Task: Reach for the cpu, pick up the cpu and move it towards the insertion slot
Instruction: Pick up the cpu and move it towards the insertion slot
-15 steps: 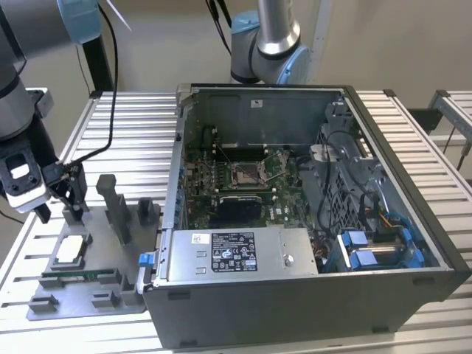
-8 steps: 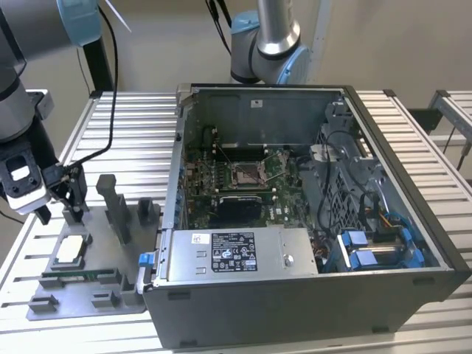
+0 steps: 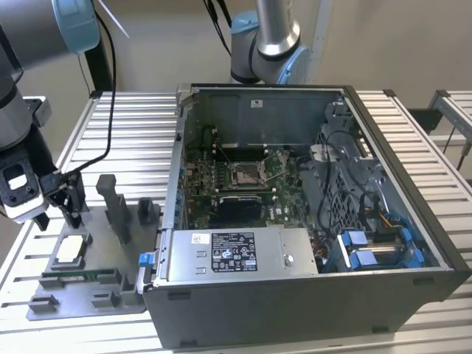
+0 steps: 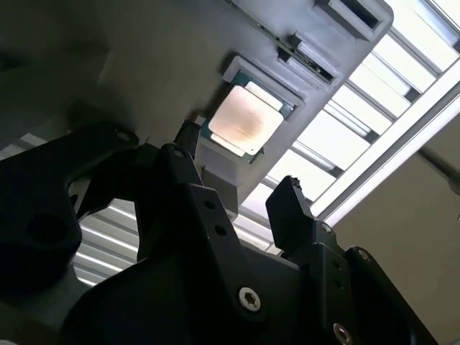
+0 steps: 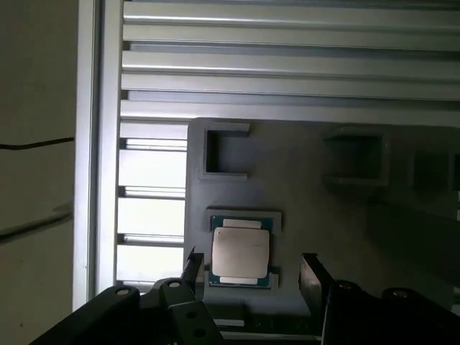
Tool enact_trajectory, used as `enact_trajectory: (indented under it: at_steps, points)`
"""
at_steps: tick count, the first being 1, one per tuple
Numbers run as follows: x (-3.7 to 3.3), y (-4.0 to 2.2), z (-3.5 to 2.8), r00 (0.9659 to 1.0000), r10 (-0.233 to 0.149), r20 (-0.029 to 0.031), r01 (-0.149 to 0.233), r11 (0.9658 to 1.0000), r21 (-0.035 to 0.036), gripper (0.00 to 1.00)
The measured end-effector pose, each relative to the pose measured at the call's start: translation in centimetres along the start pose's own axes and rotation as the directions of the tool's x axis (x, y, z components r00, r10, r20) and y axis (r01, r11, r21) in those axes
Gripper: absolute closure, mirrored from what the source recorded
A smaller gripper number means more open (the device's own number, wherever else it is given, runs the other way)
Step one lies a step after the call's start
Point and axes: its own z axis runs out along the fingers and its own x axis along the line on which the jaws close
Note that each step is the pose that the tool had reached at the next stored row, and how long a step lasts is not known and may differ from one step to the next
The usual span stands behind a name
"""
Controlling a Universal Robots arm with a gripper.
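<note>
The exterior view takes in the whole scene: an open computer case [image 3: 310,221] sits on a table of metal slats [image 3: 133,133], and deep inside it, on the green board, is the insertion slot [image 3: 247,175], a shiny square frame with a dark middle. A grey tray [image 3: 88,299] lies on the table at the exterior view's left, just beside the case. The cpu [image 3: 70,249] lies flat in the tray, well apart from the slot. A long green memory stick [image 3: 74,276] lies near it, and grey blocks [image 3: 114,203] stand up from the tray. In this view the arm bends down over the tray and the gripper [image 3: 59,220] points down, hanging a little above the cpu and not touching it. The first wrist view looks straight down on the cpu [image 5: 241,251], pale and square with a thin green edge, sitting in its own square hollow of the tray [image 5: 302,187]. The gripper [image 5: 250,266] has its two dark fingers [image 5: 309,272] spread wide, one on each side of the chip, and it holds nothing. The second wrist view looks past the gripper [image 4: 233,162] from a slant, and the cpu [image 4: 244,122] shines there beyond the spread fingertips [image 4: 287,198].
</note>
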Motion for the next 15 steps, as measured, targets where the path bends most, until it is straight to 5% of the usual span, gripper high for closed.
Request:
enact_trajectory:
  at_steps: [15]
  points:
    - [0.4, -0.53, 2.34, 0.9996, 0.027, 0.0011, -0.027, 0.9996, 0.0001, 0.0]
